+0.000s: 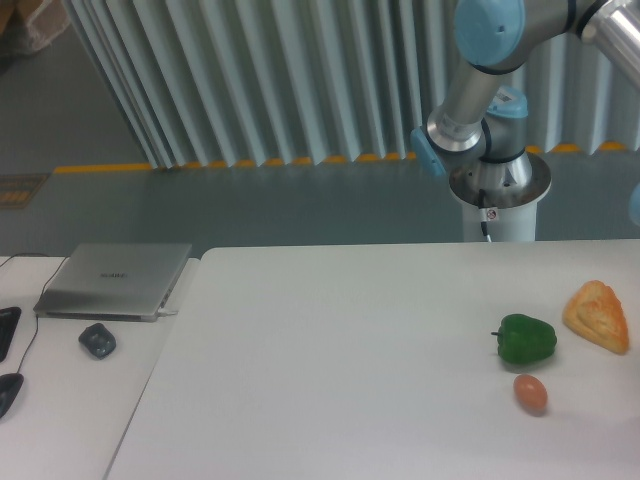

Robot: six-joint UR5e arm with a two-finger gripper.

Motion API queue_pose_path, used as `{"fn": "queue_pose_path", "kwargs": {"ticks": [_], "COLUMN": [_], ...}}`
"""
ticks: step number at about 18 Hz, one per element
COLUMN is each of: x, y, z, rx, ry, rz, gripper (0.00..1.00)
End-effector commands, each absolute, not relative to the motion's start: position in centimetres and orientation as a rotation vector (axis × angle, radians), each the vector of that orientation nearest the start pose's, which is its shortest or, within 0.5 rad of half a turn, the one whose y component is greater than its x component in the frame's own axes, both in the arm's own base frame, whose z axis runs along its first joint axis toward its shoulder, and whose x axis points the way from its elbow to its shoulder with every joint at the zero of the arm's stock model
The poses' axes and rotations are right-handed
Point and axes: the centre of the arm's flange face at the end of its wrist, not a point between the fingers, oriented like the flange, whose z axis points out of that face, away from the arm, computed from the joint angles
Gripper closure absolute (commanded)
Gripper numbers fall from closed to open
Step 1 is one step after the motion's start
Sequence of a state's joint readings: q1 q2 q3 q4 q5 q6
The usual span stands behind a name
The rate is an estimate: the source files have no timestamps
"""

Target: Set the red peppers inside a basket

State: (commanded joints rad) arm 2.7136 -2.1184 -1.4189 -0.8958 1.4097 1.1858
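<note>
No red pepper and no basket show in this view. The gripper is out of the frame; only the arm's silver and blue joints (480, 60) and its white base (497, 195) show at the top right, behind the table. On the white table (330, 360) lie a green bell pepper (527, 339), a small brown egg (531, 393) just in front of it, and an orange-yellow piece of bread (598, 316) at the right edge.
A closed silver laptop (115, 280) lies on the adjoining left table with a dark mouse (97, 340) in front of it. Black items and a cable sit at the far left edge. A ribbed wall stands behind.
</note>
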Motion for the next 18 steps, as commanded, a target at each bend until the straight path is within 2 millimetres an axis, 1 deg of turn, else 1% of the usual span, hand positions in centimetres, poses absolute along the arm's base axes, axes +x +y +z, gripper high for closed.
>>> {"fn": "queue_pose_path", "kwargs": {"ticks": [7,11,12,15,18], "x": [-58.2,-59.4,-59.6,-60.0,-60.0], "y": [42.9,42.6,42.4,42.1,42.1], "z": [31.0,30.6,30.2,30.0,29.9], "rx": [-2.867,-2.867,-2.871,-2.869,-2.871], "ry": [0.095,0.093,0.097,0.093,0.104], "rz": [0.287,0.295,0.289,0.294,0.294], "gripper": [1.0,1.0,1.0,1.0,1.0]}}
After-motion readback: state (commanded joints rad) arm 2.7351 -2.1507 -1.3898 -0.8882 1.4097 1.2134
